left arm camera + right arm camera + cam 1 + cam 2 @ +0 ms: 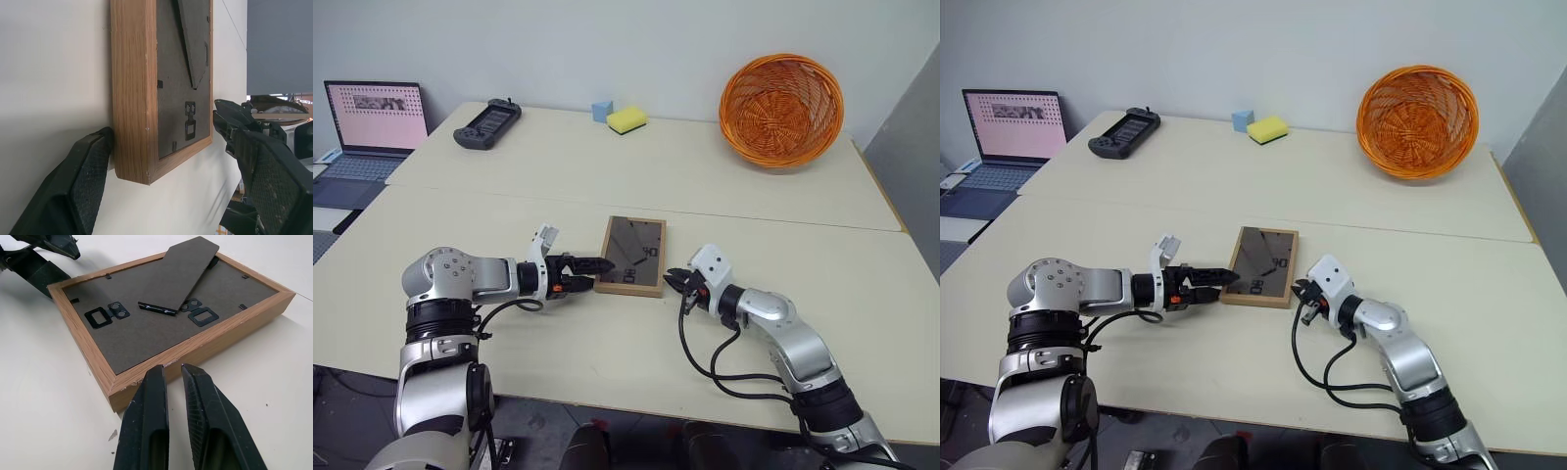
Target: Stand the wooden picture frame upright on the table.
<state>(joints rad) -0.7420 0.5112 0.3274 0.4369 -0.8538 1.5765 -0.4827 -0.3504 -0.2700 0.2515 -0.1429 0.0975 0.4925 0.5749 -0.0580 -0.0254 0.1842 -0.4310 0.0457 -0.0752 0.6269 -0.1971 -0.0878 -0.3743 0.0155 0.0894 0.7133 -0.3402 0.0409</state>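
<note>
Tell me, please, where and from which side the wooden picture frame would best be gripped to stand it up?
Probably by a long side rail, from the left. The wooden picture frame lies face down on the table, its fold-out stand on top, so the thin wooden edge is the only graspable part. The open left hand already straddles its near left corner; the shut right hand sits at the opposite near corner.

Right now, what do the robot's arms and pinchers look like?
Both arms are shiny silver-grey metal with black rings at the joints, and loose black cables loop from each. The left gripper and the right gripper each have a white block behind them and two black fingers with bumpy, textured pads. There is a small orange mark near the left gripper's base.
</note>
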